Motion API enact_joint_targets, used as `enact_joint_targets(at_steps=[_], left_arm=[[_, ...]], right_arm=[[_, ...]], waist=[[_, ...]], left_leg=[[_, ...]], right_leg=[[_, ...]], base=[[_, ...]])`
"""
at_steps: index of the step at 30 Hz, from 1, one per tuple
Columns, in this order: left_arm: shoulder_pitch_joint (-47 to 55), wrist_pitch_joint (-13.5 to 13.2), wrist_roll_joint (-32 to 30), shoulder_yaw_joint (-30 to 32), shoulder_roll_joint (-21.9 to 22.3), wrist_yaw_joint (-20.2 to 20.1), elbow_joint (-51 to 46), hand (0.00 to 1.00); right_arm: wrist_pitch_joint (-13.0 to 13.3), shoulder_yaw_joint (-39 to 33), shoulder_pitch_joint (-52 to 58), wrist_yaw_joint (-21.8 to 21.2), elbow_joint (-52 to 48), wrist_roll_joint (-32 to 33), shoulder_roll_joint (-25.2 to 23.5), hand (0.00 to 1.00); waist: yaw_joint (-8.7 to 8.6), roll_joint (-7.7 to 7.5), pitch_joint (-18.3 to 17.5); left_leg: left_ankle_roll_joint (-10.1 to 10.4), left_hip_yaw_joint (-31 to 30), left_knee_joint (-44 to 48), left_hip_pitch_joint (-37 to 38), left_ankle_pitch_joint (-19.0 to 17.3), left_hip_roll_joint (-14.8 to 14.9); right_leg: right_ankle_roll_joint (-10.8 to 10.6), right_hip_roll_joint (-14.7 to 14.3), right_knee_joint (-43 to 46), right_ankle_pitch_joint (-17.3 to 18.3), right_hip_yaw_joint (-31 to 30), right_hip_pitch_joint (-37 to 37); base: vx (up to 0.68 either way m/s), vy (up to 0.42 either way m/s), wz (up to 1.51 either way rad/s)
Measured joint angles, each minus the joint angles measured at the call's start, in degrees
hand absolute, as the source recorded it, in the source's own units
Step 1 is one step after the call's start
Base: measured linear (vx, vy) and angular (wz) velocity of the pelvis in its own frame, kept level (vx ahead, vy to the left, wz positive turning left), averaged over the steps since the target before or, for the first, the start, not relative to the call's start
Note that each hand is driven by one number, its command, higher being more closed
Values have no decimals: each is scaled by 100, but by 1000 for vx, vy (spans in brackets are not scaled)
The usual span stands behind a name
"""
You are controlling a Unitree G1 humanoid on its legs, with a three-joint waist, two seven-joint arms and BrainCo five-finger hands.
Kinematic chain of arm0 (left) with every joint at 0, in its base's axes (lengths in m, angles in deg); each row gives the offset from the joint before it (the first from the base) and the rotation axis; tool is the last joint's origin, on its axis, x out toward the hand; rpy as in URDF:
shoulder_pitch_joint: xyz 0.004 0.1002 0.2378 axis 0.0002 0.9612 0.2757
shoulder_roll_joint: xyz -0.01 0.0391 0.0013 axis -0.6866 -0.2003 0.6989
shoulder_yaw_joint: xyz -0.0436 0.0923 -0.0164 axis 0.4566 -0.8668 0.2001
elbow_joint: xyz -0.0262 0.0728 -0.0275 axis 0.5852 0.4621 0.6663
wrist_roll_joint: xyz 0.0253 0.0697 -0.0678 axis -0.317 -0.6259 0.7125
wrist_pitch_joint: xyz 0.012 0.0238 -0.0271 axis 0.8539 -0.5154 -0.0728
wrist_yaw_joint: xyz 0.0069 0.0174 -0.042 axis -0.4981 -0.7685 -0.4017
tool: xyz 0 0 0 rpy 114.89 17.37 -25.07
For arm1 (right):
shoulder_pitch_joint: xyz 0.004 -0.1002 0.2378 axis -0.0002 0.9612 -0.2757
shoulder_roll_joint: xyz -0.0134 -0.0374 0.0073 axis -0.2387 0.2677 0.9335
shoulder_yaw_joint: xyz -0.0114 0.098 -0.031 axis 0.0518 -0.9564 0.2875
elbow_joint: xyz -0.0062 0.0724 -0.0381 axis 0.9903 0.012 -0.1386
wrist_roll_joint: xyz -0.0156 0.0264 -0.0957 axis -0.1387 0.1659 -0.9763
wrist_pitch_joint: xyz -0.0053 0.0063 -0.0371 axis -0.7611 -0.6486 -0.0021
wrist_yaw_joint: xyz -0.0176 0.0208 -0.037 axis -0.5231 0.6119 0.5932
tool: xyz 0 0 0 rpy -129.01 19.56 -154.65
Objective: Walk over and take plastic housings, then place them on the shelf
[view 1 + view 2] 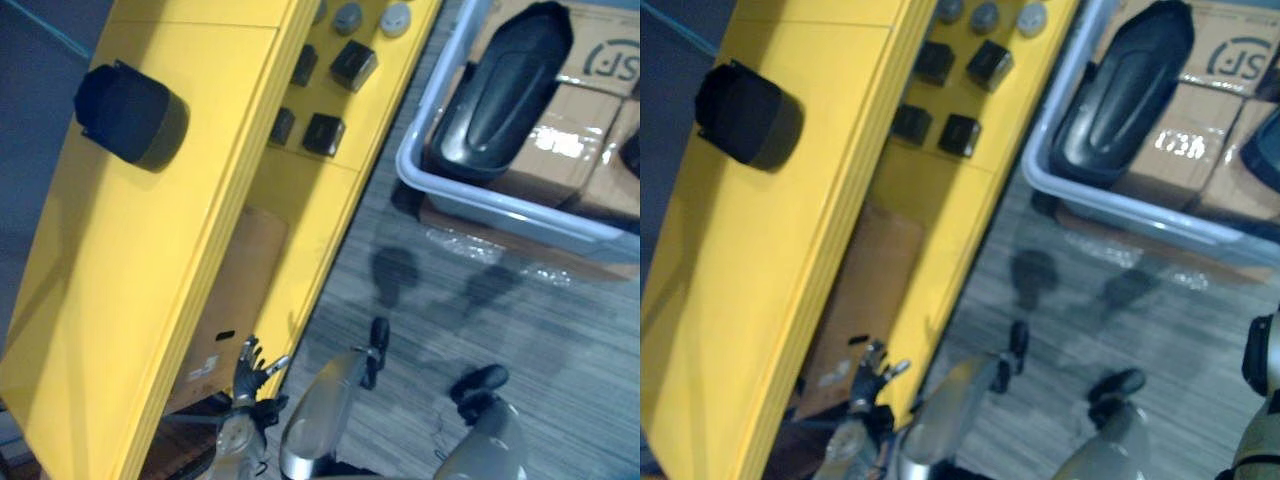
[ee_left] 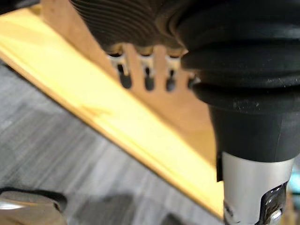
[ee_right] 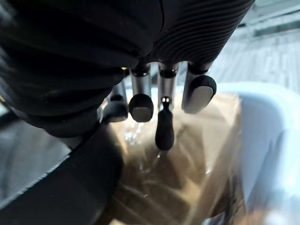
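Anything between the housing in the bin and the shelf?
Only the bin's wall: the housing lies inside and must clear the rim. Nothing else visible between it and the yellow shelf.

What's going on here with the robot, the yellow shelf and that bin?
The robot stands between a yellow shelf and a pale bin, and its right hand holds a black plastic housing. Its left hand is open, low beside the shelf's edge. Its right hand is nearly closed over the bin. A long black plastic housing lies in the bin on cardboard boxes, not yet picked up. A dark rounded housing sits on the shelf's top board.
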State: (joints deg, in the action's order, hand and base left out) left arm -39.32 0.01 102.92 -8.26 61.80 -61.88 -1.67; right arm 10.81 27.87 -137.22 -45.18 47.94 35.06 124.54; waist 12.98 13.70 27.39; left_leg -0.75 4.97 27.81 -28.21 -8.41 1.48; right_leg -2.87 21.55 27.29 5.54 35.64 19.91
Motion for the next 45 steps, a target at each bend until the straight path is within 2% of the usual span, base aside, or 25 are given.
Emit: enact_joint_targets(at_steps=[4, 8, 13, 16, 17, 19, 21, 24, 27, 29, 32, 34, 36, 37, 39, 42, 45], left_arm=[[-3, -53, 124, 72, -104, 224, -237, 0], [31, -95, 100, 82, -88, 423, -747, 0], [327, -279, -173, -43, -111, 601, -2475, 0], [404, -266, -387, -276, -247, 585, -3245, 0], [403, -266, -390, -313, -293, 583, -3330, 0], [377, -263, -400, -405, -455, 584, -3584, 0], [269, -259, -396, -482, -555, 563, -3619, 0], [-76, -257, -395, -529, -557, 539, -3626, 0], [-544, -254, -395, -748, -574, 545, -3671, 0], [-882, -148, -395, -939, -564, 545, -3663, 0], [-1270, 190, -406, -1194, -548, 511, -3500, 0], [-2000, 784, -319, -1411, -541, 261, -2843, 0], [-2857, 1203, -253, -1591, -498, 141, -1939, 0], [-3108, 1305, -234, -1601, -488, 136, -1653, 0], [-4005, 1557, 223, -1481, -416, 147, -791, 0], [-4845, 1580, 604, -1235, -212, 336, -172, 0], [-5209, 1563, 648, -1114, -85, 573, 76, 0]], right_arm=[[33, 164, -7, 258, -449, -4, -149, 100], [17, 374, -13, 470, -691, -7, -355, 100], [46, 343, 279, 1006, -1550, -192, -437, 100], [223, 12, 848, 1361, -2243, -322, -627, 100], [268, -9, 919, 1402, -2287, -366, -675, 100], [370, -102, 1214, 1502, -2466, -457, -842, 100], [380, -103, 1267, 1550, -2481, -453, -933, 100], [390, -103, 1274, 1604, -2482, -453, -1038, 100], [578, -88, 1248, 1877, -2489, -456, -1279, 100], [656, -76, 1109, 2062, -2548, -504, -1429, 100], [797, 148, 934, 2288, -2973, -754, -1552, 100], [990, 325, 811, 2449, -3534, -1061, -1669, 100], [1072, 380, 752, 2494, -3814, -1285, -1860, 100], [1093, 390, 714, 2494, -3847, -1370, -1992, 100], [1230, 426, 653, 2494, -4063, -1586, -2379, 100], [1300, 427, 655, 2495, -4239, -1750, -2708, 100], [1385, 529, 661, 2489, -4377, -1919, -2992, 100]], waist=[[-88, -305, 210], [-150, -386, 263], [-298, -576, 317], [-455, -840, 286], [-465, -901, 274], [-493, -1142, 156], [-497, -1258, 94], [-492, -1292, 78], [-446, -1304, 78], [-417, -1318, 77], [-408, -1371, 54], [-450, -1481, -7], [-542, -1587, -16], [-582, -1651, -43], [-740, -1849, -117], [-924, -1910, -120], [-1005, -1922, -122]], left_leg=[[19, 99, 89, 47, -52, 168], [27, 203, 21, 370, -47, 282], [146, 213, -252, 794, 28, 388], [182, 334, -457, 1180, 55, 437], [183, 367, -477, 1244, 55, 463], [190, 445, -540, 1325, 56, 530], [201, 501, -533, 1314, 49, 572], [204, 517, -511, 1277, 46, 590], [228, 519, -348, 1099, 17, 705], [232, 520, -295, 1008, 13, 766], [232, 669, -279, 994, 13, 833], [232, 820, -266, 910, 15, 907], [234, 885, -228, 905, 15, 957], [234, 941, -229, 907, 16, 976], [234, 1118, -216, 917, 16, 1028], [239, 1250, -189, 935, 11, 1068], [270, 1425, -225, 1048, -14, 1124]], right_leg=[[36, -155, -25, 5, -108, -18], [0, -270, -161, -50, -157, -301], [21, -478, -515, -138, -131, -697], [9, -614, -821, -236, -161, -1051], [13, -650, -885, -264, -188, -1113], [19, -778, -1136, -377, -244, -1197], [51, -855, -1274, -471, -285, -1199], [49, -901, -1387, -576, -302, -1204], [92, -1058, -1586, -734, -305, -1190], [126, -1141, -1704, -825, -306, -1165], [150, -1217, -1815, -931, -454, -1089], [185, -1291, -1950, -1070, -601, -952], [207, -1354, -2042, -1146, -672, -948], [217, -1375, -2079, -1175, -721, -927], [248, -1426, -2191, -1290, -903, -844], [262, -1467, -2287, -1389, -1037, -822], [289, -1508, -2299, -1425, -1217, -804]], base=[[-69, 8, -21], [-11, -10, -12], [7, -26, -6], [30, -19, -13], [12, 1, -24], [2, 7, -22], [-27, 26, -16], [-79, 51, -6], [-103, 37, -6], [-111, 21, -8], [-76, 21, -27], [-66, 35, -38], [-53, 30, -22], [-58, 32, -39], [-37, 43, -40], [-43, 67, -24], [-46, 50, -31]])
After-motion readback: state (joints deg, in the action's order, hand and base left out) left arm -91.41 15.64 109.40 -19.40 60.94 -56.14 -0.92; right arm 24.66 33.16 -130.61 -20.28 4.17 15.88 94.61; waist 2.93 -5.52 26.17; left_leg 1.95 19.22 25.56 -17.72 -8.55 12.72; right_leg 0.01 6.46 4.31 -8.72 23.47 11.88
